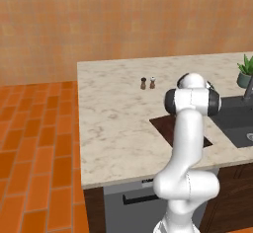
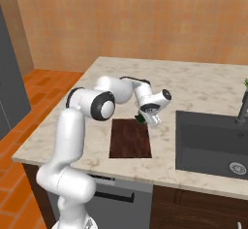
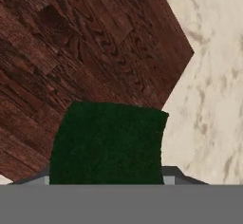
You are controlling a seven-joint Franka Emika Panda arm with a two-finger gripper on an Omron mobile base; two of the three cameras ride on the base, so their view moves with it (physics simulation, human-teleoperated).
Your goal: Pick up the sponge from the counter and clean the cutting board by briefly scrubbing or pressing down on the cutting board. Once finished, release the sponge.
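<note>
Dark green sponge (image 3: 108,142) sits clamped between my fingers, filling the near edge of the hand view at six o'clock; my gripper (image 2: 144,118) is closed tight on it. Just beyond, from nine through twelve o'clock, spreads the reddish-brown cutting board (image 3: 80,47), with the sponge poised over its corner. To scrub well, I judge I should press straight down, flat and gentle, keeping over wood. Farther off, at three o'clock, lies the marble counter (image 3: 213,95).
</note>
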